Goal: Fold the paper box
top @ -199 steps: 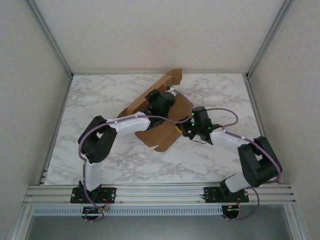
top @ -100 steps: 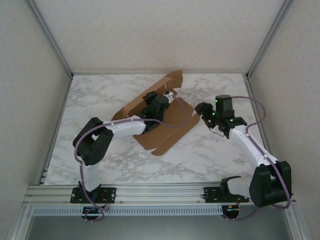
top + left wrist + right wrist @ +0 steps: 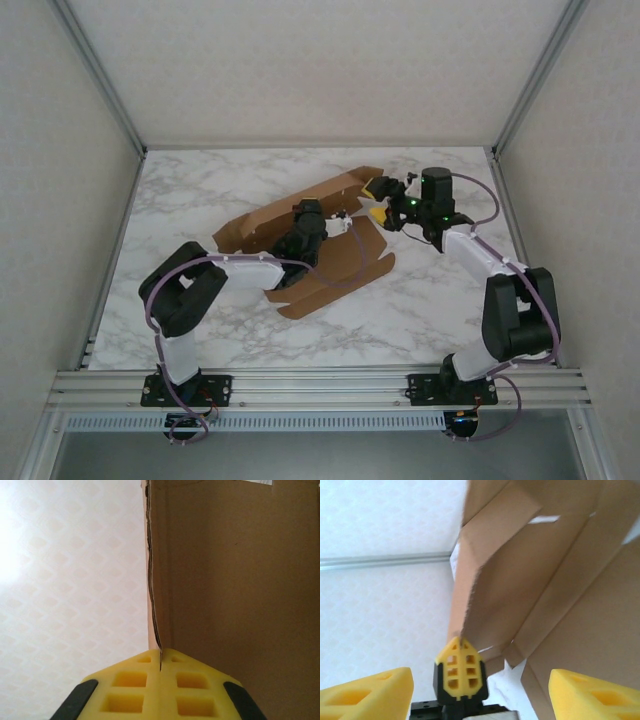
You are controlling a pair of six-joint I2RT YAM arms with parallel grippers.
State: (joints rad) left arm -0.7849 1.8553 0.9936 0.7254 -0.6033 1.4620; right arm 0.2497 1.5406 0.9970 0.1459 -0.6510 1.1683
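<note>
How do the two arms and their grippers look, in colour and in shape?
The left arm and right arm have white links and black joints, with a purple cable looped along each. Small green lights glow near the right gripper. It and the left gripper have yellow wedge-shaped fingers with square holes.

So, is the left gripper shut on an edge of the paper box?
Yes, the left gripper presses its yellow fingers together on an edge of the paper box.
</note>
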